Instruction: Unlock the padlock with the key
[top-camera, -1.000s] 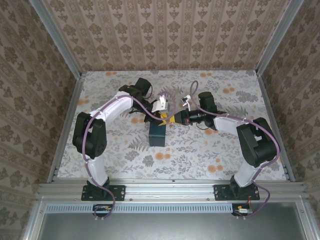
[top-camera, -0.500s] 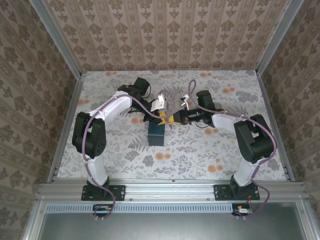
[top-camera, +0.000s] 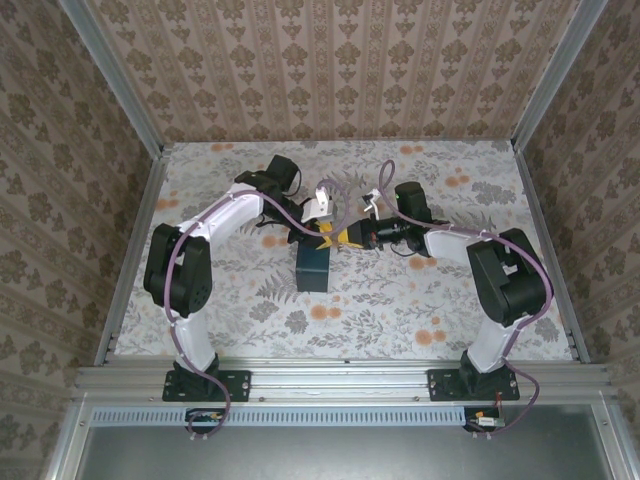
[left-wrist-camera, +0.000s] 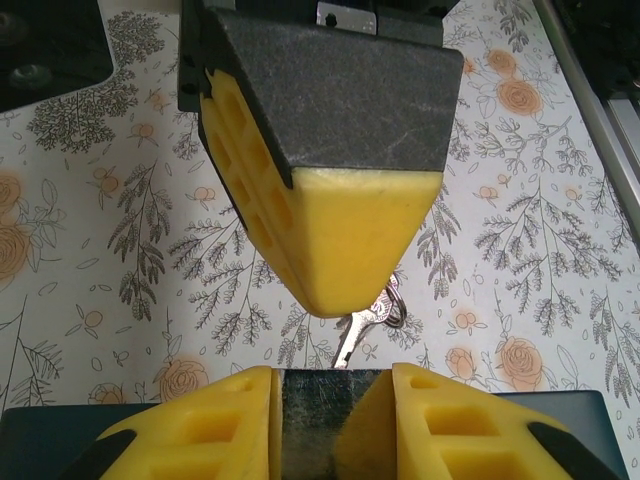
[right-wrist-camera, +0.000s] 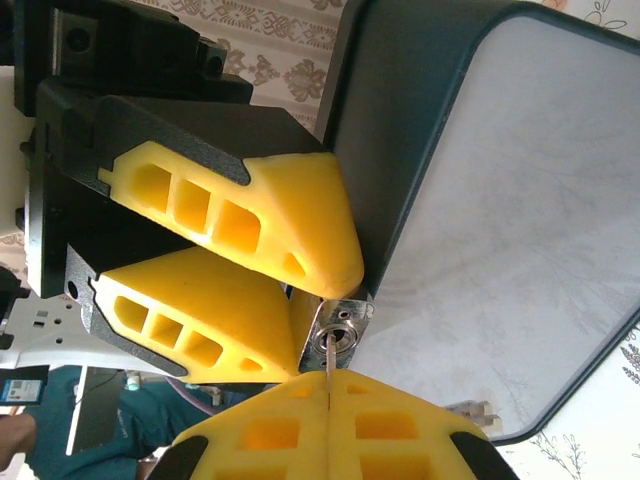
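Lower centre: your right gripper (right-wrist-camera: 330, 388), fully closed, pinches the thin metal key (right-wrist-camera: 329, 368). Your left gripper (right-wrist-camera: 318, 310) clamps the small metal padlock (right-wrist-camera: 342, 335).

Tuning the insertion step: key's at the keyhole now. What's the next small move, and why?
Probably ease the right gripper forward along the key to seat it fully before turning. In the right wrist view its tip meets the keyhole of the padlock, clamped in the left gripper, yet bare blade shows between.
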